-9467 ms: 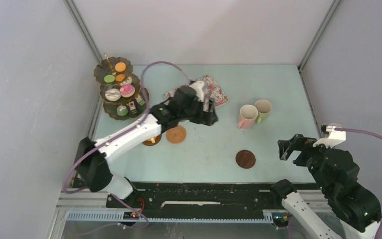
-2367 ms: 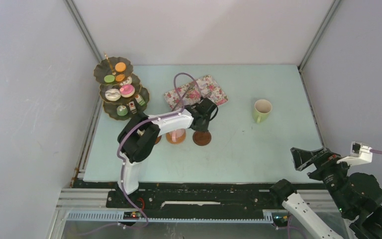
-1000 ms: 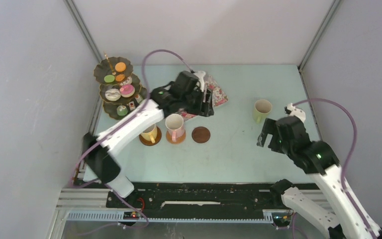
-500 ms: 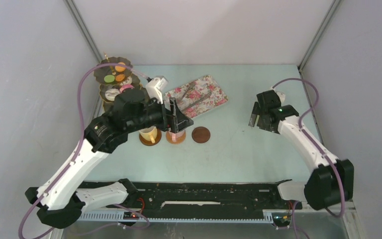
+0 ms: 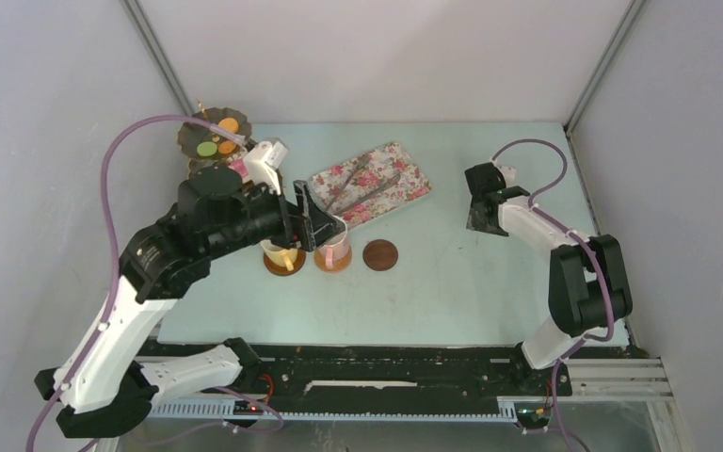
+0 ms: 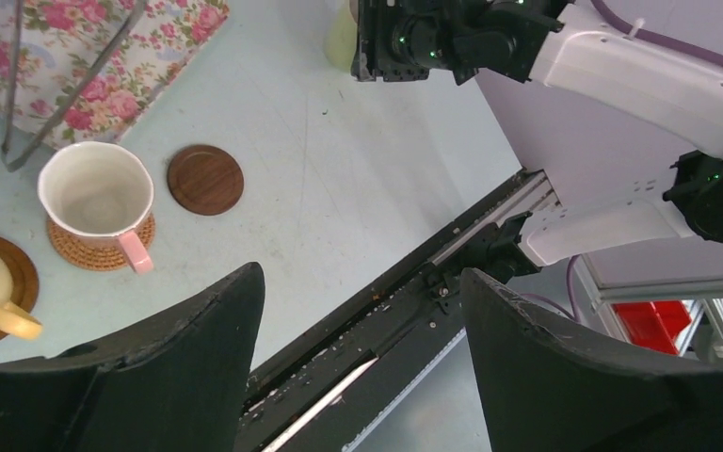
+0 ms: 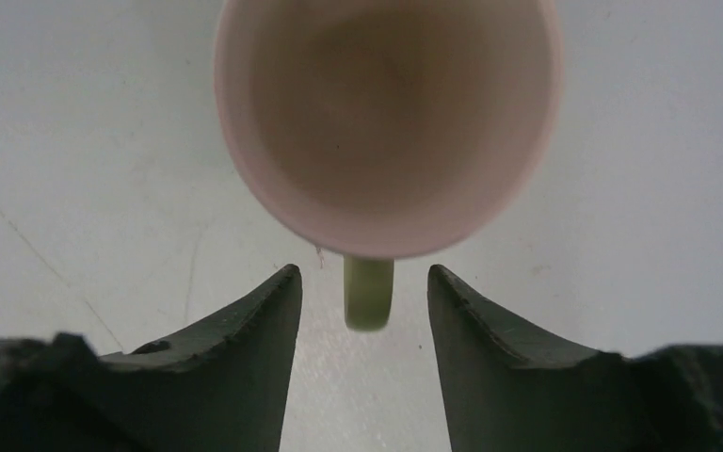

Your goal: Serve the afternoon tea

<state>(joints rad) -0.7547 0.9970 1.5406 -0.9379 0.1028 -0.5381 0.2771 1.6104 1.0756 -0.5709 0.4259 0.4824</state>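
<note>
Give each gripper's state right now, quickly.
Left gripper: open, empty.
Right gripper: open, straddling the handle of the green mug, not yet clamped.

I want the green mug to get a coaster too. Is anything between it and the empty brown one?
Nothing visible does: only bare table lies between the green mug and the empty coaster. The pink mug stands just past it.
</note>
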